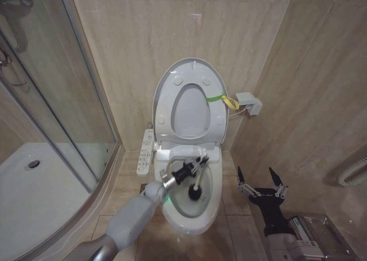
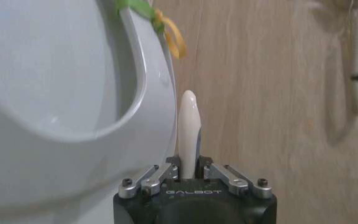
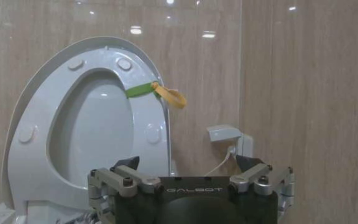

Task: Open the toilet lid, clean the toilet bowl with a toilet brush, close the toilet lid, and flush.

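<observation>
The toilet lid [image 1: 189, 109] stands upright against the wall with the ring seat in front of it, and its yellow-green strap [image 1: 221, 98] hangs at the right edge. My left gripper [image 1: 200, 161] is over the back of the toilet bowl [image 1: 213, 202], shut on the toilet brush [image 1: 196, 182]. The dark brush head [image 1: 195, 194] is down inside the bowl. In the left wrist view the white handle [image 2: 188, 126] sticks up from my left gripper [image 2: 188, 164]. My right gripper [image 1: 261, 184] hangs open to the right of the bowl, facing the lid [image 3: 92, 121] with spread fingers [image 3: 127, 163].
A glass shower enclosure [image 1: 63, 100] with a white tray fills the left. The button panel [image 1: 145, 152] lies left of the bowl. A white wall box [image 1: 250, 103] with a cable sits right of the lid. A clear box [image 1: 312, 232] stands at lower right.
</observation>
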